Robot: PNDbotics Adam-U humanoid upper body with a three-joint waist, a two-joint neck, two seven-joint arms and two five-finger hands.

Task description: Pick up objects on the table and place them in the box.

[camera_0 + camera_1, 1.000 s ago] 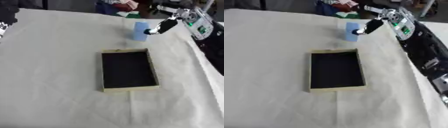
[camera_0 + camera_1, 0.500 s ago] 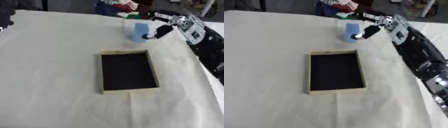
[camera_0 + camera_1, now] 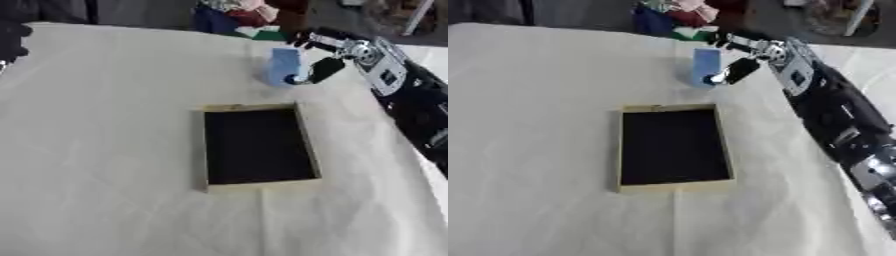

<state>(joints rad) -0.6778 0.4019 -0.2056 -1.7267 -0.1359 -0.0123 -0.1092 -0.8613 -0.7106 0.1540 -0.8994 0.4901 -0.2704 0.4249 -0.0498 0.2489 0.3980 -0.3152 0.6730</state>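
the right hand [image 3: 325, 59] reached in from the upper right to the blue object [image 3: 283, 66], a small upright light-blue block standing on the cloth-covered table [image 3: 96, 150] at the far side, just beyond the far right corner of the box [image 3: 256, 146]. the thumb lay against the near lower side of the block and the fingers ran along its far top edge, so the hand seemed to be bracketing it; whether it had actually closed on the block could not be told. the block was on the cloth, not lifted.

to do this step well, i judged the hand should settle thumb and fingers on opposite faces before lifting, since a tall narrow block would tip if pushed from 1 side. then it should lift straight up to clear the box wall and carry the short way toward the dark interior, which was empty.

the left hand [image 3: 10, 40] showed only as a dark shape at the upper left edge, well apart from the work.

no brand, label or writing could be read on the block or the box.
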